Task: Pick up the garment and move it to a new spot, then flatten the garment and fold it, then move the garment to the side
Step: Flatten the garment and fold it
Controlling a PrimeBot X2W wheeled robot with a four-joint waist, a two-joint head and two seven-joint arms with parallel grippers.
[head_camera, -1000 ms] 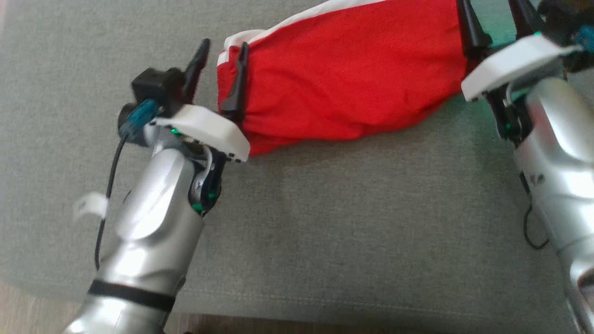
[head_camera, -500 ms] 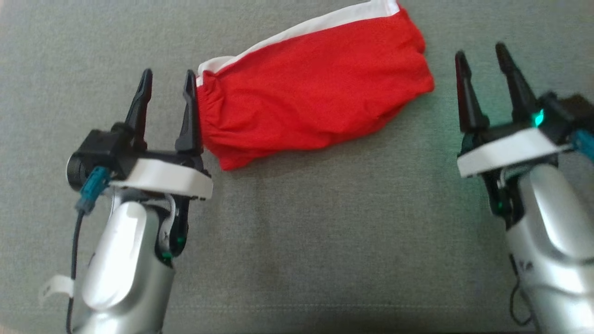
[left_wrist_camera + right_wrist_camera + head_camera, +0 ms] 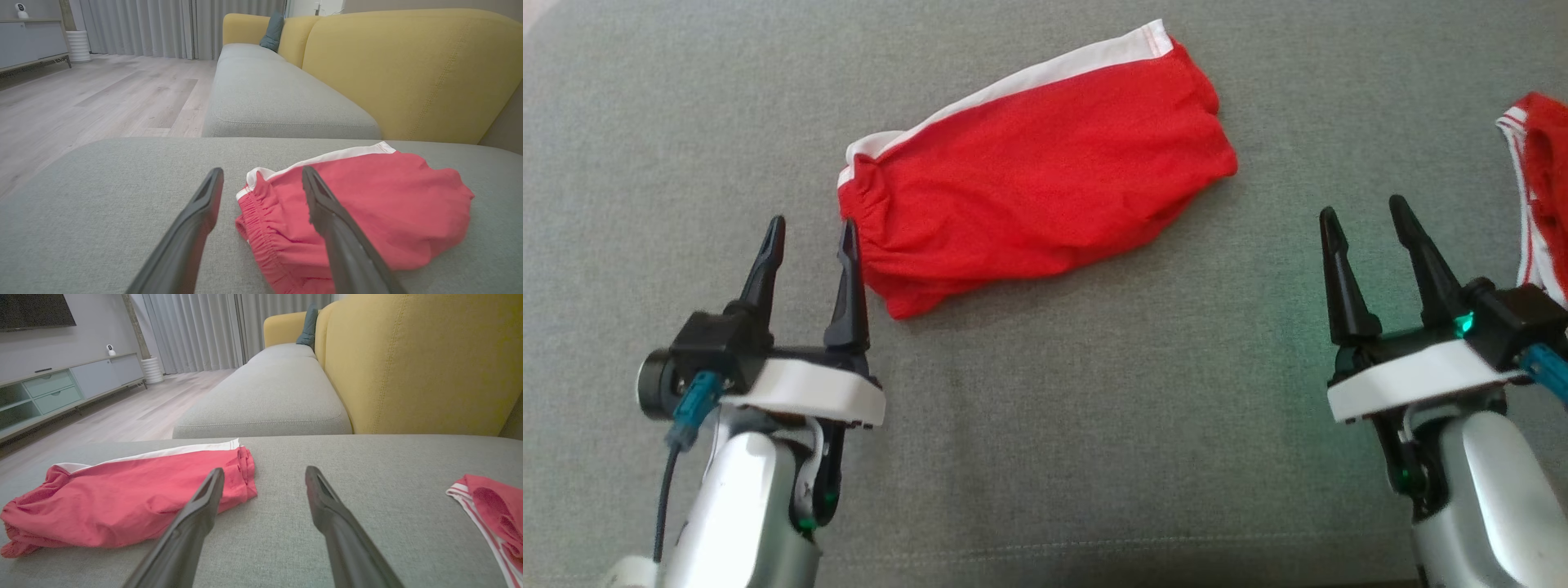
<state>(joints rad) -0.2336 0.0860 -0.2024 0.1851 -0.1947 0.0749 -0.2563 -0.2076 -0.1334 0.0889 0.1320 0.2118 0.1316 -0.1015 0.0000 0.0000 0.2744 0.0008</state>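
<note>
L gripper [image 3: 813, 222]: jaws apart, empty. Folded red garment [image 3: 1037, 175] lies on grey cushion [image 3: 1094, 408], waistband end just beside L's inner finger, ahead-right of it. R gripper [image 3: 1364, 206]: jaws spread, empty, garment off to its left, apart. 2nd red piece [image 3: 1539, 184] near R's outer side.

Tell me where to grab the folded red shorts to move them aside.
Likely both short ends of the red shorts: left gripper from the gathered waistband side, right gripper from the hem side, pinching all layers. They lie folded, so one grip may unfold them.
</note>
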